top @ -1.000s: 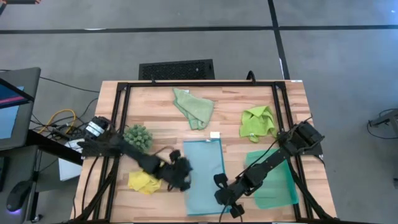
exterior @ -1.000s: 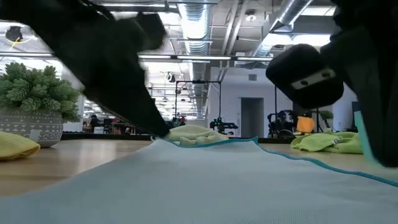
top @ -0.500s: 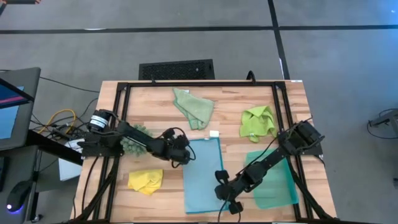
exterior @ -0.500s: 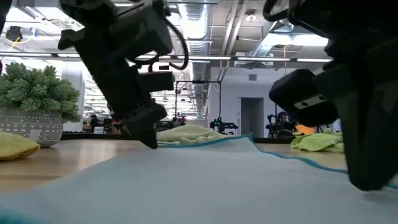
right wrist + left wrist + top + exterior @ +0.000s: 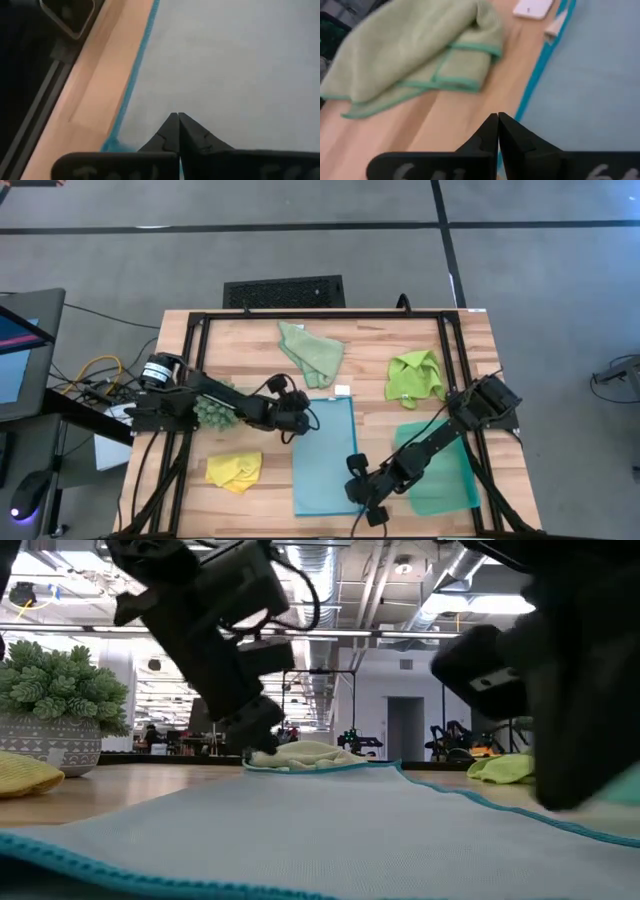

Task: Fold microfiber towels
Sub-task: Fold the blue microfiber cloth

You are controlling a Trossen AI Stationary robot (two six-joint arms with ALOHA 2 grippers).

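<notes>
The light blue towel (image 5: pixel 325 460) lies spread flat on the table's middle; it fills the foreground of the low view (image 5: pixel 330 830). My left gripper (image 5: pixel 300 423) is shut at the towel's far edge, near the far-left corner. My right gripper (image 5: pixel 366 502) is shut at the towel's near-right corner. The pale sage towel (image 5: pixel 312 352) lies crumpled at the far middle, the lime towel (image 5: pixel 415 377) at the far right, and the yellow towel (image 5: pixel 234 470) bunched at the near left. My left gripper sets its shut fingertips (image 5: pixel 498 122) on the towel's teal-hemmed far edge (image 5: pixel 530 95), slanting down from the table's left side. Whether cloth is caught between them I cannot tell. The towel lies flat there. My right gripper rests its shut fingertips (image 5: pixel 178 122) on the towel just inside its near-right corner (image 5: pixel 112 145), slanting down from the right. The cloth lies flat on the wood beneath them. No pinched cloth shows.
A dark-green spiky plant (image 5: pixel 215 402) stands under my left arm. A teal tray (image 5: pixel 445 475) lies under my right arm at the near right. A small white tag (image 5: pixel 343 391) lies at the towel's far edge. Black frame rails (image 5: pixel 195 380) run along the table's sides.
My left gripper has travelled along the blue towel's left edge from its near part toward the table's far edge, turning as it went, and stayed shut. The towel's near edge has slid a little toward the far edge. My right gripper has kept its place.
</notes>
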